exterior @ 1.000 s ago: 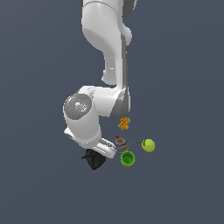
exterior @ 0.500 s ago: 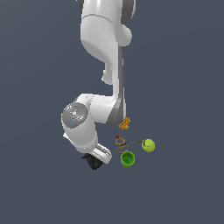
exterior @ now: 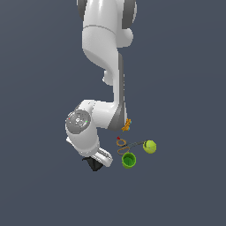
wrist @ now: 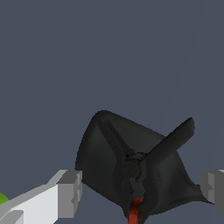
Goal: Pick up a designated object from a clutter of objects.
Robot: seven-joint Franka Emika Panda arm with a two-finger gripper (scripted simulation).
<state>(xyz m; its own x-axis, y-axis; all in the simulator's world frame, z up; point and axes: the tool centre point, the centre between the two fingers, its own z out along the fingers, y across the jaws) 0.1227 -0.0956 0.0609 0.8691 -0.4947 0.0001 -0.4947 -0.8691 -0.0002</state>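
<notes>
In the wrist view the designated object (wrist: 135,175), black and angular with a red spot, lies directly ahead of the hand (wrist: 142,188) and between its wide-apart fingers (wrist: 70,192), so closing should, I judge, need only a straight descent to the surface.

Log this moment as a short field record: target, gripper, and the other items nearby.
target: black angular object with a small red spot, lying on the floor between the fingers
gripper: open, fingers on either side of the target, not touching it
green cup: at the exterior view's right of the gripper
yellow-green ball: beyond the cup
scissors: looped brown handles, small red item beside them
orange lump: beside the arm
</notes>
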